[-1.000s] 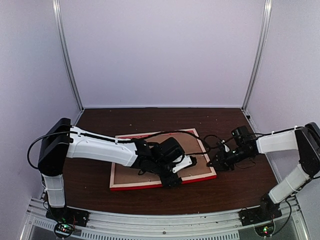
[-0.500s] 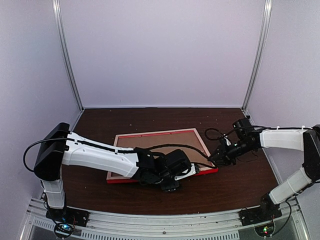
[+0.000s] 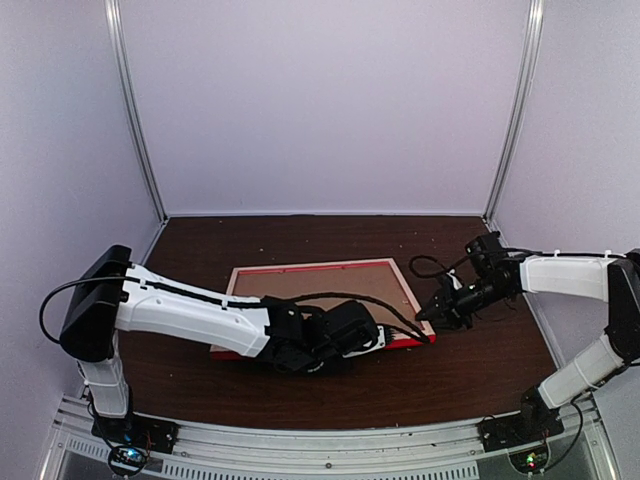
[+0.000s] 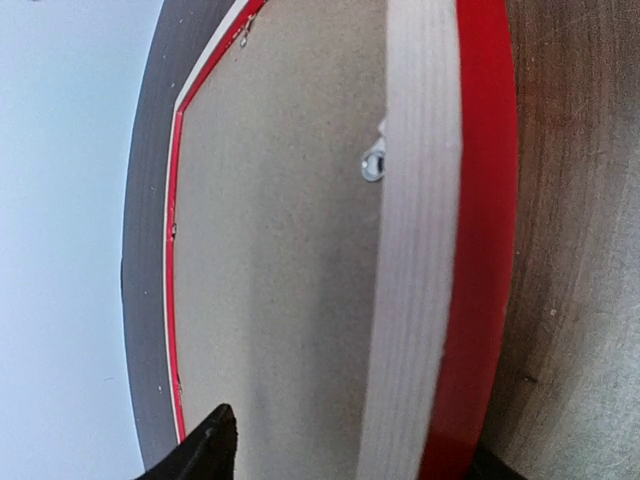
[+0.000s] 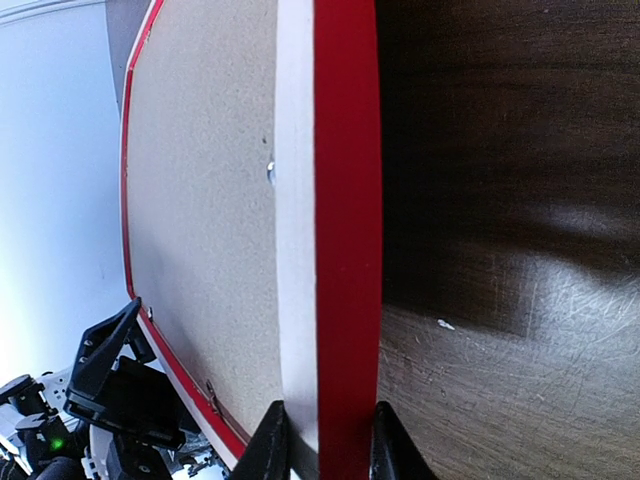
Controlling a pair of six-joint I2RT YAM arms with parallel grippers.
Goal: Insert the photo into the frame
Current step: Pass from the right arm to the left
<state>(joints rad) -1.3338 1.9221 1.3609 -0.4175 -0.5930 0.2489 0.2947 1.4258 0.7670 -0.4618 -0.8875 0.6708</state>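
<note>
The frame lies back up on the table, red outside with a pale wood back, and a brown backing board fills it. My right gripper is shut on the frame's right rail, one finger on each face. It holds that end slightly off the table. My left gripper is at the near rail, standing open astride it. One finger is over the board. The photo is hidden.
Small metal clips sit on the board by the rails. Dark wood table runs around the frame, bounded by white walls and metal posts. Cables loop off the right arm near the frame's far right corner.
The right gripper has raised the frame's right end. The left gripper has risen a little at the near rail.
</note>
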